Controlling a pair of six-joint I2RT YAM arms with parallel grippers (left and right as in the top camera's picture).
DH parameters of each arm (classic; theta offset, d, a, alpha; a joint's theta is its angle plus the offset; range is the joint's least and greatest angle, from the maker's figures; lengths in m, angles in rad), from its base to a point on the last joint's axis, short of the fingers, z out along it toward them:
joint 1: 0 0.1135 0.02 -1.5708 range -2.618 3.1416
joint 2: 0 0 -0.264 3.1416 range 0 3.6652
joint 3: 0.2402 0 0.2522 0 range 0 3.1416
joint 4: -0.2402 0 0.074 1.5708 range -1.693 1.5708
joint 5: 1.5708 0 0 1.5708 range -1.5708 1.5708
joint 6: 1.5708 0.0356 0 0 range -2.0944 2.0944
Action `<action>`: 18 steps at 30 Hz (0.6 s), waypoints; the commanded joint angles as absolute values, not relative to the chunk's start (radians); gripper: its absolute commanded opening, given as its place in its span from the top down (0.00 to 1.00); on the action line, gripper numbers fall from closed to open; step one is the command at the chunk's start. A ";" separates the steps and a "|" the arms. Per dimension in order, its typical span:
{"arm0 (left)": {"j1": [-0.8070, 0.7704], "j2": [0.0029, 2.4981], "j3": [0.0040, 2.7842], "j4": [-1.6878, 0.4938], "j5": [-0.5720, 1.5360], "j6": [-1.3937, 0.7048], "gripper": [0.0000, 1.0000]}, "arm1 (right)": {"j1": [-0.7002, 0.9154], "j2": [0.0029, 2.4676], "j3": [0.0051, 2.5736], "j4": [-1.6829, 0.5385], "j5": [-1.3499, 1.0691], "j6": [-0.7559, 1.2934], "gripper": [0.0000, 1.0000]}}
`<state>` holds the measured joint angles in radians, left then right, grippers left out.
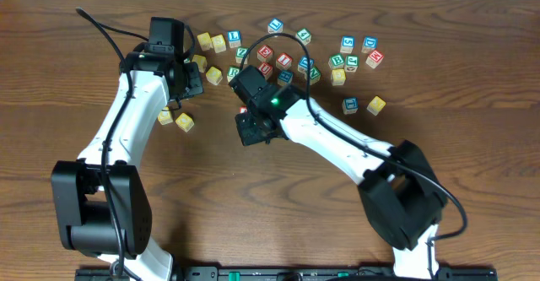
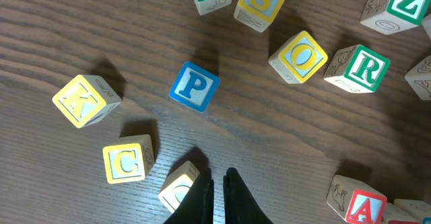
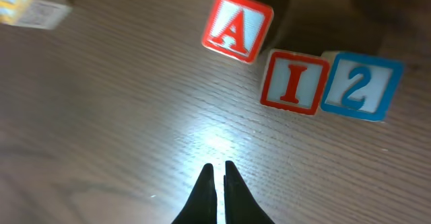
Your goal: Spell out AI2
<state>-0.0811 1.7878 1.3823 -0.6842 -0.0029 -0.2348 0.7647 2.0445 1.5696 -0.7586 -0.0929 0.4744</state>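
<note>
Three task blocks: a red A block, a red I block and a blue 2 block lie face up on the wooden table in the right wrist view.
Order: they read A, I, 2 from left to right.
I and 2: they touch side by side, with the 2 at 3 o'clock of the I.
A: it sits at 10 o'clock of the I, close to it but a little higher and turned out of line.
Right gripper: its fingers are pressed together and hold nothing. The A is at its 12 o'clock, the I at 1 and the 2 at 2, all apart from the tips.
Blurred yellow block: at 10 o'clock of the right fingertips, well apart; its letter cannot be read.
Left gripper: its fingers are pressed together with nothing between them.
Around the left fingertips: blue P block at 12 o'clock, yellow K block at 10, yellow C block at 9, yellow O block at 1, green R block at 2.
Pale block: it is on the table well below the left finger, at 9 o'clock, its letter hidden.
Overhead: most loose blocks are scattered toward the table's 12 o'clock edge.
</note>
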 commanded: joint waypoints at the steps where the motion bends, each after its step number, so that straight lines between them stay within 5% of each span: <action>1: -0.081 1.801 1.394 -0.695 -0.012 -0.222 0.92 | 0.767 2.112 1.560 -0.766 -0.070 0.501 0.99; 18: -0.081 1.801 1.393 -0.698 -0.012 -0.223 0.93 | 0.760 2.160 1.560 -0.727 0.036 0.524 0.99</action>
